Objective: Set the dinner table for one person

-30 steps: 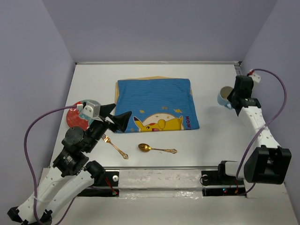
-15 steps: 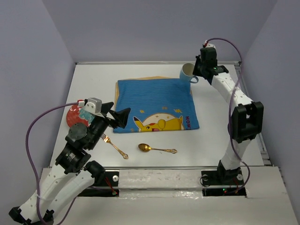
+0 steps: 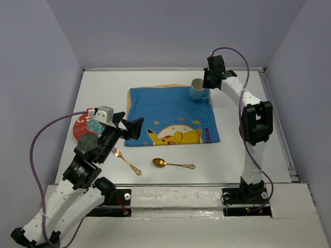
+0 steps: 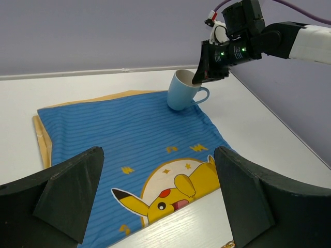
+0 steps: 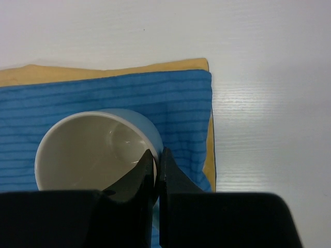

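Right tool (image 5: 156, 164) pinches a glossy round blue mug (image 5: 88, 155) by its rim over striped cloth placemat (image 5: 77, 95); left tool (image 3: 132, 122) gapes.

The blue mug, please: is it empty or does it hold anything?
Empty. The right wrist view looks into the mug and shows only its bare cream inside. The fingers of the right gripper pinch its rim.

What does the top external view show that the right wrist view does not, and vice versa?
Only top external: the plate, fork, spoon and the open left pincer near the placemat's left edge. Only right wrist: the mug's empty inside, the right pincer shut on its rim. Both: the blue mug at the placemat's far right corner, on the dinner table.
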{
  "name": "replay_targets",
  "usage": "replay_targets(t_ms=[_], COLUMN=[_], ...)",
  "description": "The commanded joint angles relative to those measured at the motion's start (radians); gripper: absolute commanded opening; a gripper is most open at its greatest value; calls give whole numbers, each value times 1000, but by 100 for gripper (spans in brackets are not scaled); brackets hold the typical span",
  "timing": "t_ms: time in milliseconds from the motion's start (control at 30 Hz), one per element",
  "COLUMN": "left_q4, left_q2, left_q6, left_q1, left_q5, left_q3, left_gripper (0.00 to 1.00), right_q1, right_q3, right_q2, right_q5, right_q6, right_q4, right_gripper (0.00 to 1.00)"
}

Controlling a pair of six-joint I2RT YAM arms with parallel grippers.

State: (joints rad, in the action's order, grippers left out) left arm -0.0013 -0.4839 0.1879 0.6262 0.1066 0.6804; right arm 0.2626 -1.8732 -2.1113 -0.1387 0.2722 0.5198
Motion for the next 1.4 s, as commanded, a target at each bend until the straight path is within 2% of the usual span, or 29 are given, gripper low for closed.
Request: replay_targets(t_ms=[0,567,633,667,733,767,900,1100,1200,1300,1367], left_q4=[37,34,34,34,34,34,34,34,35,44,58], left_q2=[-5,-4,-4,-5,-5,-4,-5,-2,5,21,39], left_q6=[-13,-15,-13,-13,-15,-15,-13,-13,-7,11,36], left_q1=[-8,-11,-10,-11,-11,-13,-19,-29,-39,-56,-68], left_q5=[4,10,11,11,11,13,11,22,42,73,106], left_q3=[2,2,2,4,2,2,4,5,7,8,8], left_gripper=[99,99,99,99,99,99,99,99,99,99,99], right_q1=[7,7,7,7,7,7,7,42,114,218,291], right_q3=[-92,-124,-132,-138,-141,-144,-150,-90,26,173,273], right_q2=[4,-87,-93,-93,-90,-84,-47,97,239,298,313], right_q5=[-13,-68,-73,-79,-84,-90,-85,-3,34,123,205], right_q6=[-4,-5,1,2,5,7,-4,4,25,108,192], right_q4=[-53,-34,-29,-27,-24,-24,-23,-36,-140,-233,-375], right_gripper=[0,0,8,19,31,44,65,77,77,76,74])
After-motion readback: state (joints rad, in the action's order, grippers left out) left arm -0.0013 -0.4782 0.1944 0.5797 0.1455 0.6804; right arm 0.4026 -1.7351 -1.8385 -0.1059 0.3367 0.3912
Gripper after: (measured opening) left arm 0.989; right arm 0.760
